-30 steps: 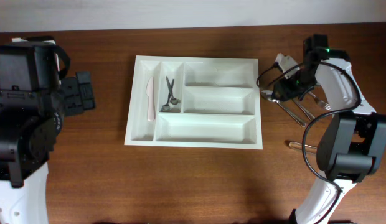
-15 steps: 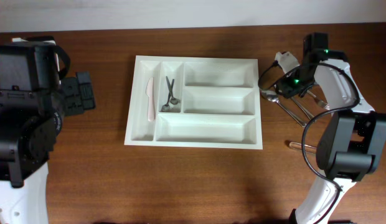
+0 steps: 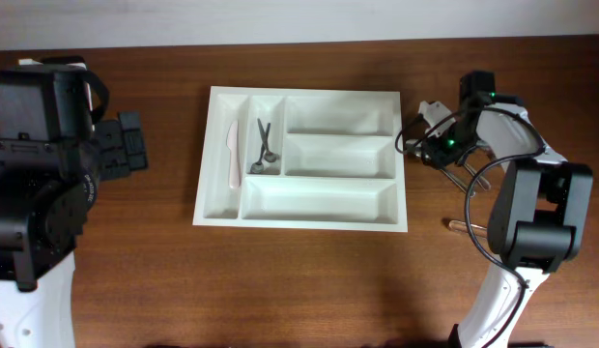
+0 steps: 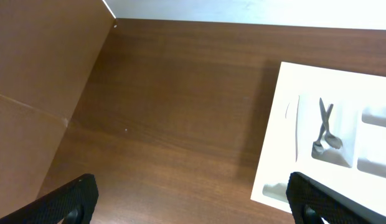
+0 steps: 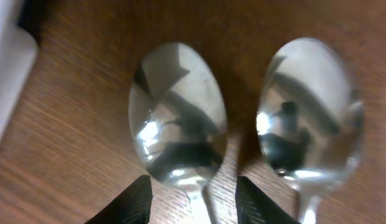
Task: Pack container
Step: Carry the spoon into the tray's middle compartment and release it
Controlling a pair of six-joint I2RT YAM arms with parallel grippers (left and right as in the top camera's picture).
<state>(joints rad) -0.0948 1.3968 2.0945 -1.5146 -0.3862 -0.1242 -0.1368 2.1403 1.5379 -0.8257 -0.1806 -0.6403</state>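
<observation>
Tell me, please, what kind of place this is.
Likely a robot lab bench, not a home kitchen: robot arms flank a wooden table holding a white cutlery tray and loose spoons.

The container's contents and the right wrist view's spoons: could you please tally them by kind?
Pale knife: 1
Small crossed spoons in the container: 2
Metal spoons: 2
Total: 5

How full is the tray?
Mostly empty. The tray holds only a pale knife and two small crossed spoons in its two narrow compartments; the three long ones are bare.
</observation>
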